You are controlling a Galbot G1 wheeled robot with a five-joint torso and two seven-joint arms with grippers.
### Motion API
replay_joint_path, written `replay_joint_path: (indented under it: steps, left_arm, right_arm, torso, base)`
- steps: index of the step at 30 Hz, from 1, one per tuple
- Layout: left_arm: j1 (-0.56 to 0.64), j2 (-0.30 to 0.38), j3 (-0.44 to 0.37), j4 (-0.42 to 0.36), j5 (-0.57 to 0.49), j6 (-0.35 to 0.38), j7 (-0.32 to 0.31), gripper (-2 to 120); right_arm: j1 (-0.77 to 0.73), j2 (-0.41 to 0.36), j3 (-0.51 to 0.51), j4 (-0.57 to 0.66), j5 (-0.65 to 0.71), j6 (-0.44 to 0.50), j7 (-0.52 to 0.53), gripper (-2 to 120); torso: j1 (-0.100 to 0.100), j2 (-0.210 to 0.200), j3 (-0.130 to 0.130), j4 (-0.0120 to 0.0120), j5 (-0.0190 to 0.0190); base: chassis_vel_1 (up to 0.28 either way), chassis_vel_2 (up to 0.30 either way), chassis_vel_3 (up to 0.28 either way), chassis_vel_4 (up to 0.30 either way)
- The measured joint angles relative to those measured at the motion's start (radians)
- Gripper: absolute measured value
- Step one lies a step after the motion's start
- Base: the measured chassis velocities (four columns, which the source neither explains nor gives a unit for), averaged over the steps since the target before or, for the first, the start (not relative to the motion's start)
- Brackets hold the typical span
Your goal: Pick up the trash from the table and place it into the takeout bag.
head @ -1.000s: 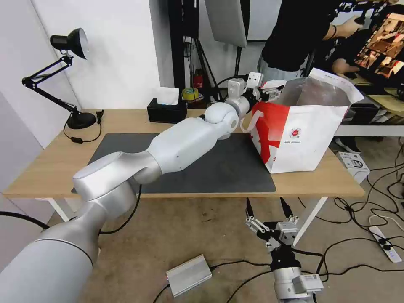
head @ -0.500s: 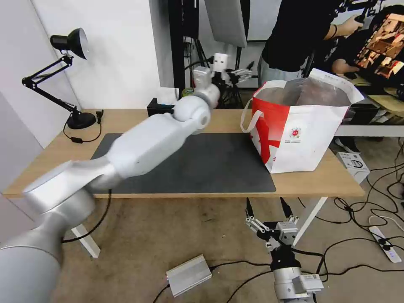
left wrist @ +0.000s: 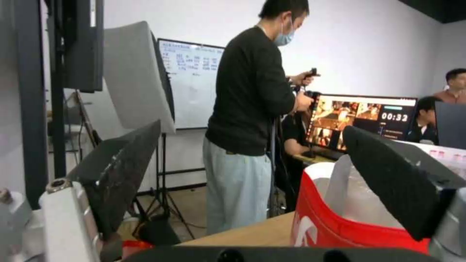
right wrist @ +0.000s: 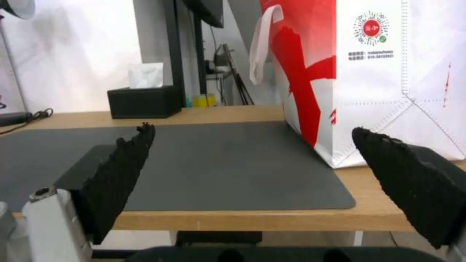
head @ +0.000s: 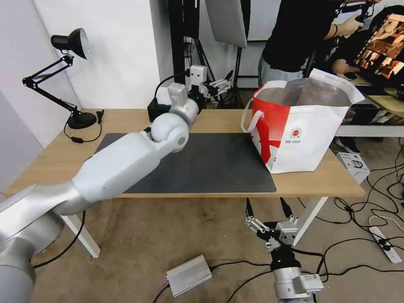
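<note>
Your left pincer (head: 219, 85) hangs raised over the far edge of the long light-wood tabletop (head: 126, 119), fingers spread apart with nothing between them. The large white and red insulated takeout bag with silver foil lining (head: 301, 126) stands just to its right and a little below, mouth open upward. The black tissue box (head: 156, 110) sits below and to the left of the pincer, close under the wrist. No bowl or cup lies on the large dark-grey rectangular mat (head: 210, 164) near the pincer, so I judge the trash is already in the bag, though its inside is hidden from here. This looks like the clearing step after a drop. If so, the next move only asks you to bring the arm home: keep the wrist above the tissue box and clear of the bag's white loop handle (head: 249, 118). The mat offers open room. Your right pincer (head: 269, 213) waits parked below the near tabletop edge, fingers apart, empty.
</note>
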Motion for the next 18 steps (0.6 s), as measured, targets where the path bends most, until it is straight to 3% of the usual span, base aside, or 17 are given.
replay_joint_path:
  steps: [3, 7, 18]
  left_arm:
    - [0.065, 0.034, -0.036, -0.072, 0.02, 0.0, -0.025, 100]
    - [0.102, 0.053, -0.06, -0.107, 0.031, 0.0, -0.032, 100]
    - [0.318, 0.116, -0.229, -0.24, 0.118, 0.0, -0.051, 100]
  right_arm:
    - [0.0, 0.0, 0.0, 0.0, 0.0, 0.0, 0.0, 100]
    - [0.0, 0.0, 0.0, 0.0, 0.0, 0.0, 0.0, 100]
    - [0.0, 0.0, 0.0, 0.0, 0.0, 0.0, 0.0, 100]
  torso:
    - [0.0, 0.0, 0.0, 0.0, -0.0001]
    - [0.0, 0.0, 0.0, 0.0, 0.0001]
    - [0.0, 0.0, 0.0, 0.0, -0.0001]
  base:
    - [0.0, 0.0, 0.0, 0.0]
    - [0.0, 0.0, 0.0, 0.0]
    - [0.0, 0.0, 0.0, 0.0]
